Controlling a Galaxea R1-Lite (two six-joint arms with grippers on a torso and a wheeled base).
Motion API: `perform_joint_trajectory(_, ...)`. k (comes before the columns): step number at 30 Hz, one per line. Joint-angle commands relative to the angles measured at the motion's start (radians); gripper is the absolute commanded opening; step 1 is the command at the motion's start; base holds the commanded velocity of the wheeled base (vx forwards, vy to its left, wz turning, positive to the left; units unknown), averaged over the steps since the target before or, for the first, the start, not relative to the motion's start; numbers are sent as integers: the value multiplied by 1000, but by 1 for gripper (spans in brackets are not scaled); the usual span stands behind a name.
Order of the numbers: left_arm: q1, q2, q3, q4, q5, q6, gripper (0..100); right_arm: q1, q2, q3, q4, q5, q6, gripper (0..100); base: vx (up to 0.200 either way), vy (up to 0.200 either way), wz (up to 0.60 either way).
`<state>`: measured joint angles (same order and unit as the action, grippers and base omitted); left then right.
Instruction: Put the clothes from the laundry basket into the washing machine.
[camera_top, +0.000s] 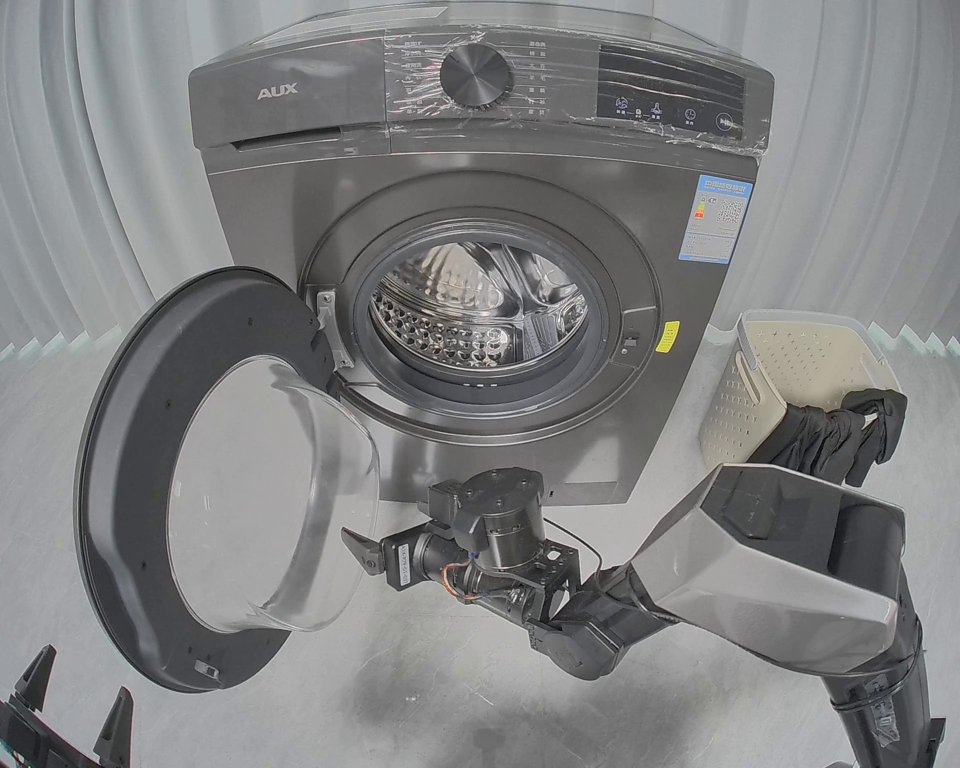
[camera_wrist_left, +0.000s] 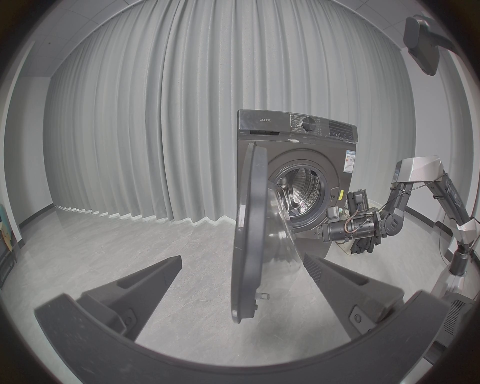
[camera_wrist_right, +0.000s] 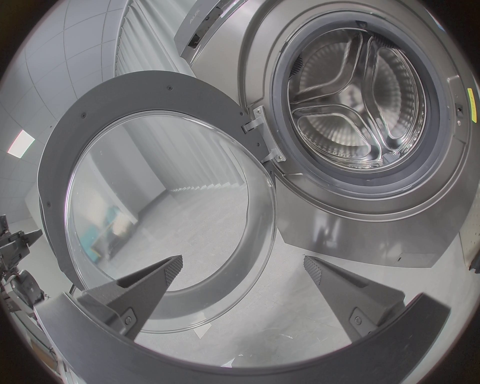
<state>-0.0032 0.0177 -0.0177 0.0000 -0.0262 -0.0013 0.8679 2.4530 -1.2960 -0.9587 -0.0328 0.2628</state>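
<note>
The grey washing machine (camera_top: 480, 250) stands with its round door (camera_top: 190, 480) swung wide open to the left, and the steel drum (camera_top: 475, 305) looks empty. A cream laundry basket (camera_top: 790, 365) sits on the floor to the machine's right, with dark clothes (camera_top: 840, 435) draped over its near rim. My right gripper (camera_top: 362, 552) hangs low in front of the machine, just beside the door's glass bowl, open and holding nothing. The right wrist view has its gripper (camera_wrist_right: 242, 272) facing the door (camera_wrist_right: 150, 200) and drum (camera_wrist_right: 357, 97). My left gripper (camera_top: 78, 700) sits open at the lower left.
In the left wrist view the open door (camera_wrist_left: 247, 230) stands edge-on between my left gripper (camera_wrist_left: 240, 272) and the machine (camera_wrist_left: 300, 160). Pale curtains (camera_top: 90, 180) hang behind. Bare grey floor (camera_top: 400, 690) spreads in front of the machine.
</note>
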Motion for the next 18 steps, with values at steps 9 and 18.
perform_joint_trajectory(9,0,-18,16,0,0,0,100,51,89,-175,80,-16,3,100,0,0,0)
perform_joint_trajectory(18,0,-18,16,0,0,-2,100,34,86,-171,71,-52,6,100,0,0,0)
